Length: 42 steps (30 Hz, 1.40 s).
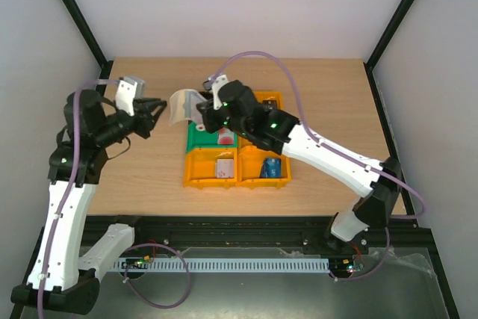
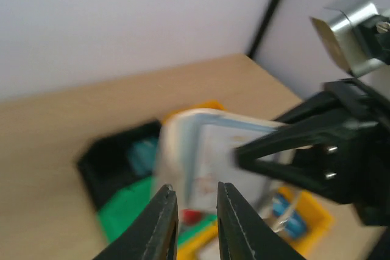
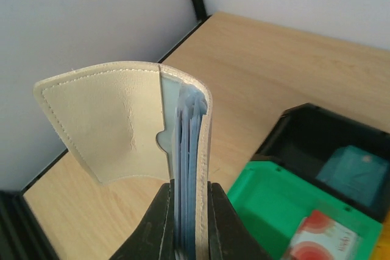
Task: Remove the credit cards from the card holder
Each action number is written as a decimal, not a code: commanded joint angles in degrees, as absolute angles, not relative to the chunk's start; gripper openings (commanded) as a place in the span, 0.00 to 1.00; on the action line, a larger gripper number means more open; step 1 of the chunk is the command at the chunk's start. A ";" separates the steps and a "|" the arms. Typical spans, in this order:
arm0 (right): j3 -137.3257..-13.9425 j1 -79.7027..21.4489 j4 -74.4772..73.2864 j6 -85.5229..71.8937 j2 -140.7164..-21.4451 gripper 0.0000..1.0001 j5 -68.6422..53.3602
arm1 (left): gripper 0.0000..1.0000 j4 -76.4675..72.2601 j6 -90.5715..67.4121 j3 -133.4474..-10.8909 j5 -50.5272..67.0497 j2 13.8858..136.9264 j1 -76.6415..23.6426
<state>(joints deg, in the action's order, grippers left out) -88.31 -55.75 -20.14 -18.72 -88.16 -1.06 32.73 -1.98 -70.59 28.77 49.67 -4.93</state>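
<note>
**A:** Where's the holder?

**B:** The holder (image 1: 179, 104) is up off the table (image 1: 149, 177), just left of the bins. It stands on edge, with its flap curled open to the left.

**A:** What has it?

**B:** The right gripper (image 3: 186, 194) pinches it at the lower edge, one finger on each side, with the cards (image 3: 186, 138) squeezed between.

**A:** So the cards are in?

**B:** Yes. A stack of pale blue edges sits in the pocket, with the tops just under the rim.

**A:** And the left gripper?

**B:** The left gripper (image 2: 195, 194) is just left of the holder and points at it. Its fingers stand a narrow gap apart, with nothing between them. I can't tell if they touch the flap, because that view is blurred.

**A:** Any loose cards?

**B:** A red-and-white card (image 3: 320, 235) lies in the green bin (image 3: 268, 190). A teal card (image 3: 353, 168) lies in the black bin (image 3: 286, 123) beyond it. In the two near orange bins (image 1: 196, 163), the left one holds a pale card (image 1: 224, 167) and the right one a blue card (image 1: 272, 168).
</note>
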 commanded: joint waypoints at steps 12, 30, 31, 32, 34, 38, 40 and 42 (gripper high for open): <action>-90.98 -57.14 -11.24 -17.98 -90.53 0.02 -29.55 | 0.09 34.16 -6.91 -57.73 30.78 45.14 -6.65; -81.96 -54.18 12.20 -25.28 -87.28 0.02 -51.98 | 0.15 32.55 -9.10 -55.33 55.76 39.47 -6.23; -81.91 -54.22 13.84 -26.66 -87.88 0.02 -51.45 | 0.17 32.16 -9.48 -55.43 56.14 39.58 -6.50; -81.91 -54.23 15.12 -27.93 -88.42 0.02 -50.62 | 0.19 32.05 -9.52 -55.52 56.36 39.65 -6.81; -81.91 -54.38 17.32 -29.45 -89.24 0.02 -48.29 | 0.24 32.29 -8.72 -55.54 56.96 39.64 -7.09; -83.19 -54.58 20.07 -30.57 -90.82 0.02 -45.38 | 0.34 31.26 -8.99 -55.49 61.42 39.35 -7.29; -84.16 -54.55 19.60 -30.28 -91.30 0.02 -44.48 | 0.32 30.74 -9.69 -56.22 62.53 39.29 -7.29; -84.18 -54.54 19.61 -30.28 -91.24 0.02 -43.58 | 0.26 30.63 -10.03 -56.98 62.93 39.45 -7.29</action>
<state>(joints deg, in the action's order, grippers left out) -80.77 -52.07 4.97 -28.60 -89.41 -45.52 30.35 -8.21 -56.55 46.22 38.76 -4.47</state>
